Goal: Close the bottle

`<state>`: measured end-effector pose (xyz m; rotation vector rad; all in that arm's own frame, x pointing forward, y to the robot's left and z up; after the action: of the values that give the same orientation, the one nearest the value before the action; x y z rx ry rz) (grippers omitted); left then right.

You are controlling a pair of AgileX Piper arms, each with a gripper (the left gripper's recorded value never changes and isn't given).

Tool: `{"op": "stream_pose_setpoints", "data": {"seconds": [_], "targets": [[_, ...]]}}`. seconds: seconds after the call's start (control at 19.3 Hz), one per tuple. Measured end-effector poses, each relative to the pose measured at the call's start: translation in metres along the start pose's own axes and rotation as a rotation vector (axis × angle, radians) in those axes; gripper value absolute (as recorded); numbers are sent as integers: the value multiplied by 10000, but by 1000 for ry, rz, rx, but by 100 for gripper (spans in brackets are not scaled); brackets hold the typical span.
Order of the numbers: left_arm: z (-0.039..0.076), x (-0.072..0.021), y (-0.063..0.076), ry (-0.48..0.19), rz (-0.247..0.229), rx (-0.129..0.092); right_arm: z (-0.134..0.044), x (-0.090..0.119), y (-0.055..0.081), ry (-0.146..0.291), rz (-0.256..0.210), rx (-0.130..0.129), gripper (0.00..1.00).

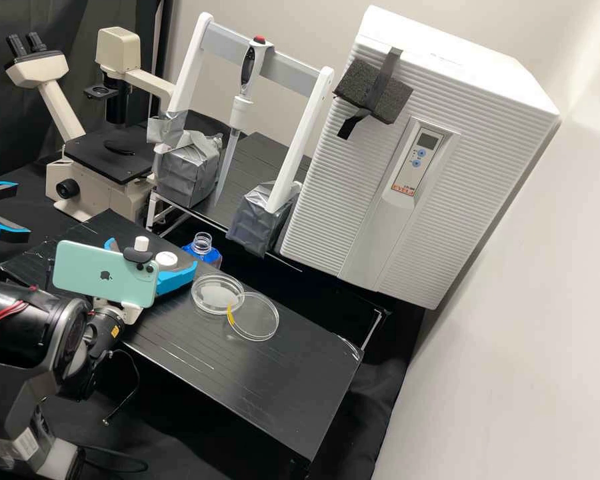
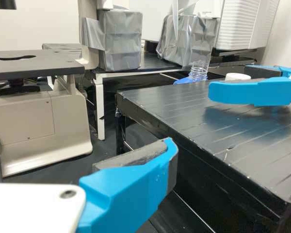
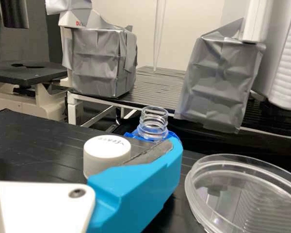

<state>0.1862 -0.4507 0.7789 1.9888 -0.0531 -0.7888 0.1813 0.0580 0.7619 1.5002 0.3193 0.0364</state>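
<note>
My left jaws stand spread; my right jaws are closing. Those of my left gripper are wide apart and hold nothing, low at the left side of the bench, near the microscope; those of my right gripper are over the black platform. The white cap stands on the platform between the two blue fingers, just beside the grey pad of one of them; whether this pad touches the cap, I cannot tell.

The bottle stands upright just behind the far edge of the platform, lower than its surface, so that mainly the clear threaded neck comes above the edge; its mouth is open and its body is blue; it is near the cap but apart from it.

Two clear petri dishes lie on the platform beside the right gripper, touching each other. Behind the bottle is a white stand with feet wrapped in grey tape; a pipette hangs from its bar; a large white ribbed cabinet is at the right.
</note>
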Motion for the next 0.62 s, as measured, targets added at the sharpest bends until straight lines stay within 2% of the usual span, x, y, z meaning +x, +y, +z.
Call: {"op": "stream_pose_setpoints", "data": {"seconds": [0.62], "targets": [[0, 0, 0, 0, 0, 0, 48, 9, 7, -26, 4, -1, 0]]}}
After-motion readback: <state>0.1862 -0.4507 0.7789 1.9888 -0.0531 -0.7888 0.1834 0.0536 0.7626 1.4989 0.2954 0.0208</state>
